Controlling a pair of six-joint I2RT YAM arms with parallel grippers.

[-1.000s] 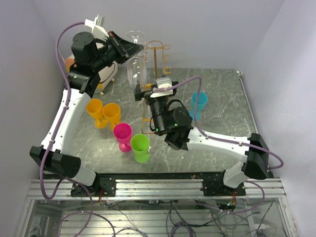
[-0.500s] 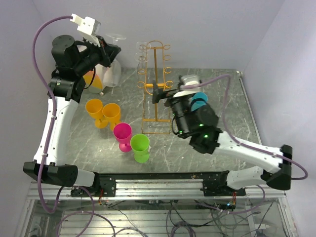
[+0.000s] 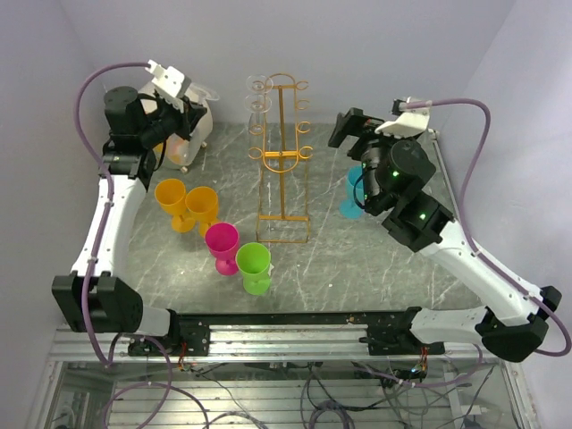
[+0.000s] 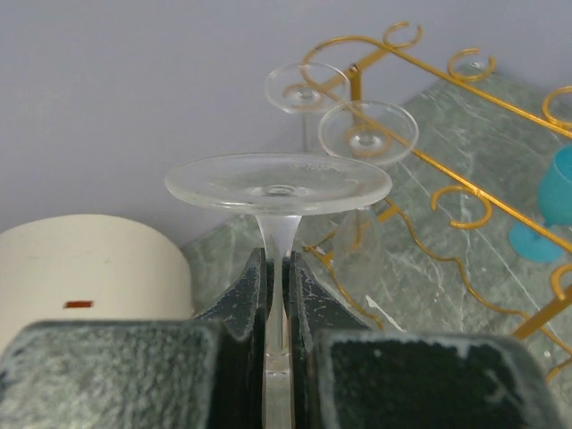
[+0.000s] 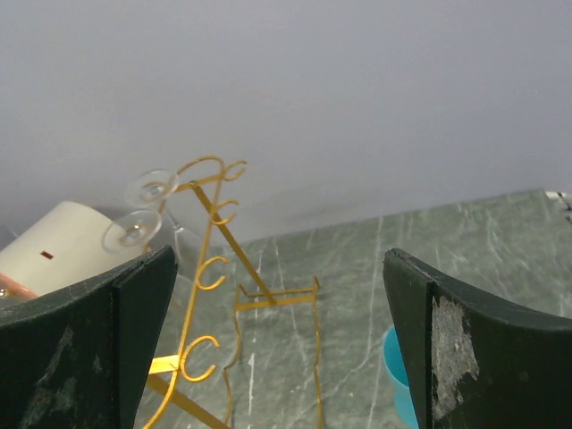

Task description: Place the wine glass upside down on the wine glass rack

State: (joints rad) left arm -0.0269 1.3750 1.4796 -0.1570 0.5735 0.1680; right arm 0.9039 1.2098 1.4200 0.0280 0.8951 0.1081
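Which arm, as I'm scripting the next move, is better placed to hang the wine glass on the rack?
Left: the left claw is shut on the wine glass stem, facing the rack; the right claw is open, empty.

Grey-green marble table (image 3: 393, 268), plain lavender walls (image 3: 375, 54), even light

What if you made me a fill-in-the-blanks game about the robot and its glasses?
1. The left claw grips the stem of a wine glass whose round foot points ____.
2. The wine glass rack carries ____ hanging glasses.
3. The right claw is ____ and holds nothing.
4. The cup closest to the arms' bases is coloured ____.

Missing words: up; two; open; green.
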